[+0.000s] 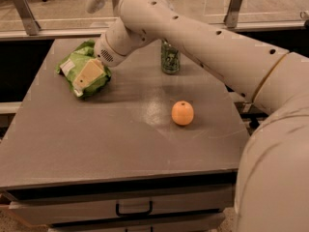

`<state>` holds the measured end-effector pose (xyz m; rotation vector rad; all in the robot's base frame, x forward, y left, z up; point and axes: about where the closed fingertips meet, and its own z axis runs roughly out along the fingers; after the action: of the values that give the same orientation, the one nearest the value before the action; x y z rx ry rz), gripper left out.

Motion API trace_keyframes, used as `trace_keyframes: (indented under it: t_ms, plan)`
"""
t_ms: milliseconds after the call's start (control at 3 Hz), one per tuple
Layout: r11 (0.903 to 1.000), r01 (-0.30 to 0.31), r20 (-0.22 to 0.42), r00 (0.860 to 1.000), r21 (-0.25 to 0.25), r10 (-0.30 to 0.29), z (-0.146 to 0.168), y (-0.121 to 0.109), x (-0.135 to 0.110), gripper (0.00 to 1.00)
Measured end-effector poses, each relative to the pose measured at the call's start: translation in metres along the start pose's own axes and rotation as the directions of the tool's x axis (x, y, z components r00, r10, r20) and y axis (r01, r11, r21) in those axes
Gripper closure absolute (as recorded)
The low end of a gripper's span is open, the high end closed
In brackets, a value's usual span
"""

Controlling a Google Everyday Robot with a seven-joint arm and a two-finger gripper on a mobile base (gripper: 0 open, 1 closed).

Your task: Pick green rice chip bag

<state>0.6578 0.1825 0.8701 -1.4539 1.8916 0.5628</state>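
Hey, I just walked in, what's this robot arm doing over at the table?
The robot's arm reaches across the grey table to its far left part, where the claw is down on the green rice chip bag. Whether it has a grip cannot be told; the bag lies on the table, not lifted. A dark green can stands upright further back and an orange sits near the middle, both apart from the claw.

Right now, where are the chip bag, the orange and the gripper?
chip bag (pixel 66 67): camera view, white label on its left side.
orange (pixel 182 113): camera view, middle of the fruit.
gripper (pixel 88 76): camera view, tan tip, at the chip bag.
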Motion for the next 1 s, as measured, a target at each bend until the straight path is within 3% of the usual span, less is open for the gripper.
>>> trace_keyframes:
  t_ms: [667, 1000]
  plan:
    - [0.9959, 0.088, -0.049, 0.995, 0.018, -0.087, 0.014, 0.003, -0.016, 0.65]
    - [0.9909, 0.127, -0.053, 0.991, 0.045, -0.124, -0.003, 0.004, -0.024, 0.88]
